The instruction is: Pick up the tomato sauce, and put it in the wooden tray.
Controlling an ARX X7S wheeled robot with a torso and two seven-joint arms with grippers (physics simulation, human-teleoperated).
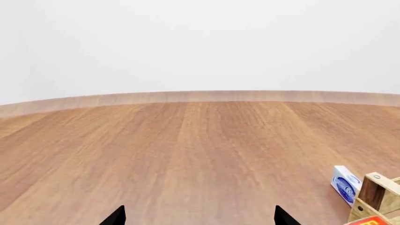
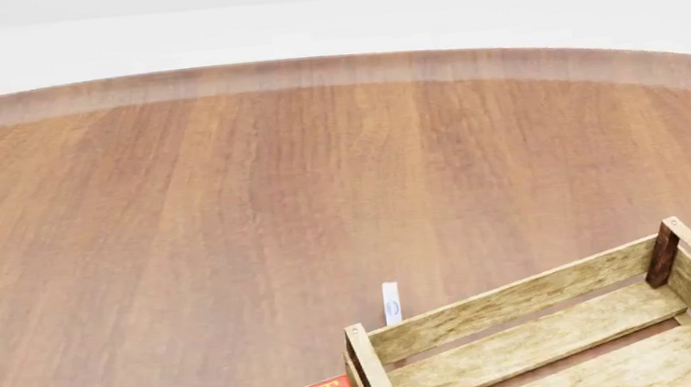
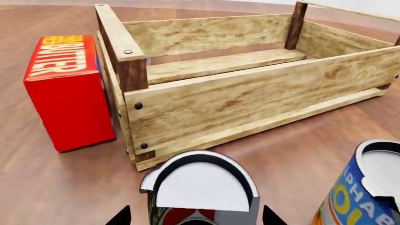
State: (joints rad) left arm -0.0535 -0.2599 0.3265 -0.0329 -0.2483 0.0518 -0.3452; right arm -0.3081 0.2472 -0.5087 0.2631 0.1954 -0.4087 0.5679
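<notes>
L wrist view: left gripper tips at bottom edge, spread wide, nothing between; bare table, wooden tray corner lower right.

Head view: tray fills lower right; can not visible.

R wrist view: tomato sauce bottom centre, between right gripper tips, apparently open, not yet clamped. Probably rigid, smooth, slippery tin w/ some weight; grip round mid-wall. Blue-yellow can just beside.
</notes>
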